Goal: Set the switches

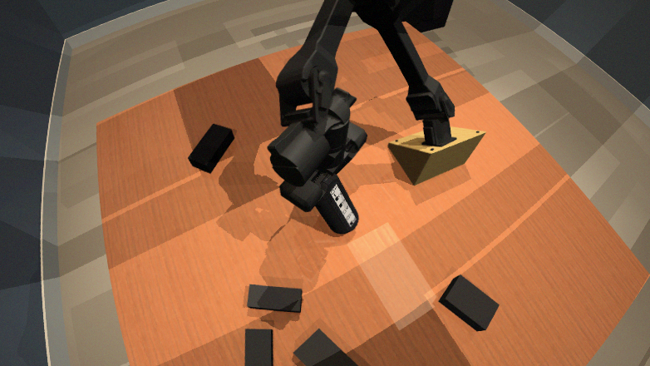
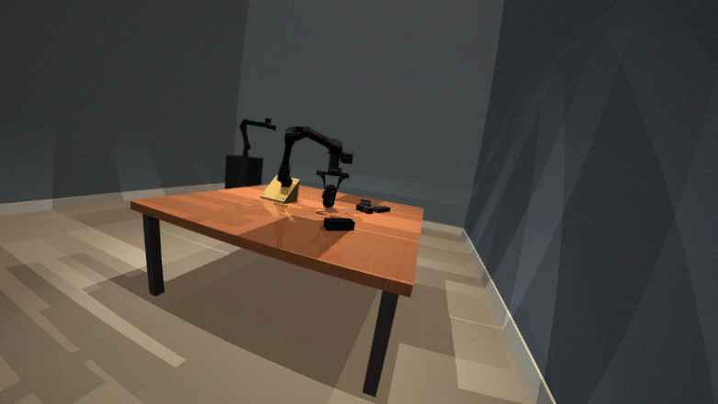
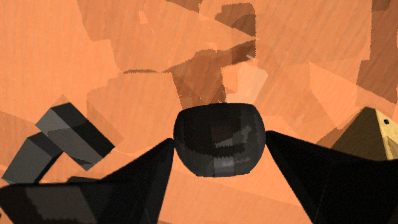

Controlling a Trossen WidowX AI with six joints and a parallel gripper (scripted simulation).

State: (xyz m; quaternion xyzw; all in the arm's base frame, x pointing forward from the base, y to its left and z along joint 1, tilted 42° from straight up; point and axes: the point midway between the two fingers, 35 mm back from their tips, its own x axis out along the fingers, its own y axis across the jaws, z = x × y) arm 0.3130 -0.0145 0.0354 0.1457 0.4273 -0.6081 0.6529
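The dark grey controller unit (image 1: 335, 219) (image 2: 331, 199) (image 3: 220, 157) is held on end, tilted, over the middle of the bench. My gripper (image 1: 327, 190) (image 2: 330, 190) (image 3: 219, 139) is shut on it, one finger at each side. In the top view the white label (image 1: 343, 207) on its underside faces the camera; it carries a row of small squares, some dark and some pale, too small to read surely. The rocker switches are turned away and hidden. The wrist view shows only a rounded dark end. Whether the unit's lower end touches the bench is unclear.
Dark blocks lie around: one (image 1: 212, 147) (image 2: 339, 224) alone, one (image 1: 469, 302) at front right, and several at the front, including one (image 1: 274, 298) (image 3: 75, 135). The arm's yellow wedge base (image 1: 435, 165) (image 2: 274, 193) (image 3: 362, 132) stands nearby. A pale rectangle (image 1: 391, 273) marks the bench.
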